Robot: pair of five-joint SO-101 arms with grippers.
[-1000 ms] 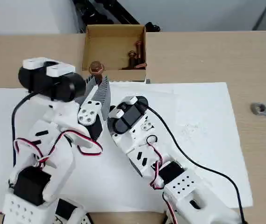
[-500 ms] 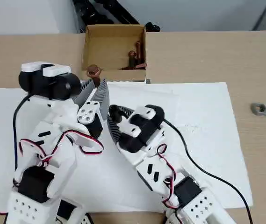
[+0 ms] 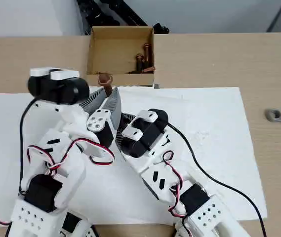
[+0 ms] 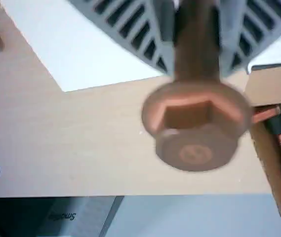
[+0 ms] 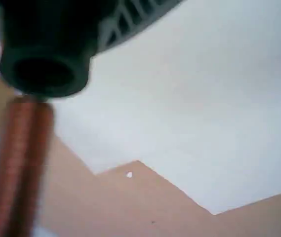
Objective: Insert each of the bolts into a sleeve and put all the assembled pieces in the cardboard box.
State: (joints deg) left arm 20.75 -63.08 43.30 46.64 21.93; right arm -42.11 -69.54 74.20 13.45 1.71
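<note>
Table (image 3: pixel 204 54), pale wood: carries everything listed. White sheet (image 3: pixel 209 123): lies flat over the near part of the table, under both my arms. Cardboard box (image 3: pixel 95 54): open-topped, at the sheet's far edge. Its near wall is just beyond the bolt's head and is the one thing I judge to stand in the way of a drop. Assembled pieces (image 3: pixel 142 59): copper and black, lying along the right side of the box, toward its near corner, with the rest of the floor bare. Left gripper (image 3: pixel 107 90): clenched on the bolt's shank, close to the box's near wall. Right gripper (image 3: pixel 122 119): tucked just beside the left one and clamped round the sleeve, so the two crowd each other. Small metal tool (image 3: pixel 277 116): on bare table, well apart, no obstacle. Bolt (image 4: pixel 197 128): copper-coloured with a hex flange head pointing away from my left wrist. I judge it stiff, dense for its bulk and smooth, best held on the shank behind the flange. Sleeve (image 5: pixel 44 69): black, with an open bore. It is probably light and rigid and best held by the barrel, mouth unobstructed. A blurred copper shaft lies just beyond it, seemingly the bolt's.
</note>
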